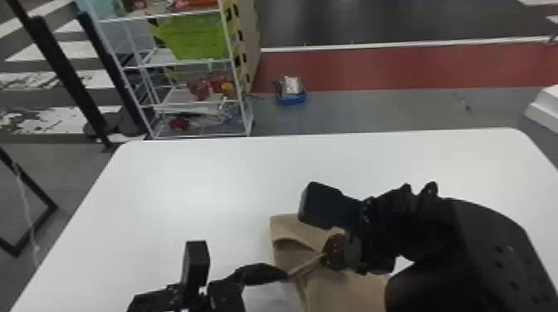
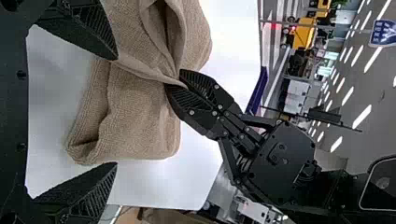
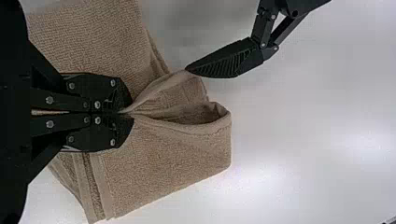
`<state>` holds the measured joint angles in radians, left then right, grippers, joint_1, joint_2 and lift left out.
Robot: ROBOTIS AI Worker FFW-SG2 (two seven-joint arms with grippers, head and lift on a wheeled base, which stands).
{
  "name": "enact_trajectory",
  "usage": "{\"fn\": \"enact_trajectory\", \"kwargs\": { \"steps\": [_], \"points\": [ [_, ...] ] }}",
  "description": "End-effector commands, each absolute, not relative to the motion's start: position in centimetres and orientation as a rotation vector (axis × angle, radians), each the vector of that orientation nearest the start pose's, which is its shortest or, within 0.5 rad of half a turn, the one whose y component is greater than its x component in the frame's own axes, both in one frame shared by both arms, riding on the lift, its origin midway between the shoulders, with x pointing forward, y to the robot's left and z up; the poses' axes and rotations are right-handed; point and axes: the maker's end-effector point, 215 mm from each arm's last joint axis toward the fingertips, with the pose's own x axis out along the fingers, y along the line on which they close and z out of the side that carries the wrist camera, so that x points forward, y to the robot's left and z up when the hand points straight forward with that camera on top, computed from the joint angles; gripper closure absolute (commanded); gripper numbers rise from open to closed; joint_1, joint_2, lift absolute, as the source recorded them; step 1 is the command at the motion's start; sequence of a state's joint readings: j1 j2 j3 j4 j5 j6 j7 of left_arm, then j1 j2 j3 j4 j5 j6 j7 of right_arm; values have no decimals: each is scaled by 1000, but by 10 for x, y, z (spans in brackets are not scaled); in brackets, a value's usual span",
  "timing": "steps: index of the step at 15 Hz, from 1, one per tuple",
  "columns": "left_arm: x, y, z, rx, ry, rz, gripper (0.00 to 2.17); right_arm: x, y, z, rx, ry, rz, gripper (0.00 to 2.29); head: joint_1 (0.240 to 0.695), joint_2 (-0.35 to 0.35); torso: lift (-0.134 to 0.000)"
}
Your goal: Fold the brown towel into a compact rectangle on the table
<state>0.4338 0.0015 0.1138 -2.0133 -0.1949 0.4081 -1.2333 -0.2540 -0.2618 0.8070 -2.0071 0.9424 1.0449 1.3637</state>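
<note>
Grey floor [image 1: 373, 110] spreads behind the work, crossed by a red strip [image 1: 394, 66], and a pale bench [image 1: 195, 178] takes up most of the foreground. A wire rack [image 1: 234, 68] stands past its far side, a green bin [image 1: 193, 37] on one of its shelves. The right arm [image 1: 461, 232] crosses in over the bench and the left arm [image 1: 162, 301] comes up from the near edge, so both can work the same piece of cloth.

Between them, on the near part of the bench, lies the brown towel [image 3: 163, 158], already doubled into thick layers, though its outline is uneven and a pocket [image 3: 203, 116] gapes at one end. The right tool [image 3: 132, 114] is clamped on a pinch of the towel, probably to anchor that layer while the other side is worked. The left tool [image 2: 116, 111] has its fingers spread wide; one fingertip touches the towel and the other is off it, so it grips nothing. That seems meant to catch or guide the loose material without crushing the stack.

Smallest is the raised ridge [image 3: 159, 86] running from the pinch to that fingertip. It likely needs laying flat next; pulling hard there could drag the layers askew.
</note>
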Motion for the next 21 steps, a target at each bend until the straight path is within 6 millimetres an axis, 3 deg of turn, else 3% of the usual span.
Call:
{"fn": "enact_trajectory", "kwargs": {
  "steps": [1,5,7,12,14,21],
  "points": [
    [329,93,-436,-59,480,-1058,80,397,-1,-412,-916,782,1159,1210,695,146,-123],
    [329,93,-437,-60,481,-1056,80,390,-1,-426,-935,812,1164,1187,695,148,-123],
    [329,93,-438,-61,483,-1056,83,390,-1,-429,-936,823,1160,1035,695,149,-123],
    [328,92,-439,-63,487,-1059,83,391,-1,-429,-928,826,1157,1031,695,149,-123],
    [328,93,-440,-61,486,-1058,87,392,0,-430,-925,829,1156,893,695,149,-123],
    [328,93,-440,-62,486,-1061,90,398,1,-426,-904,827,1150,896,695,152,-123]
  ]
}}
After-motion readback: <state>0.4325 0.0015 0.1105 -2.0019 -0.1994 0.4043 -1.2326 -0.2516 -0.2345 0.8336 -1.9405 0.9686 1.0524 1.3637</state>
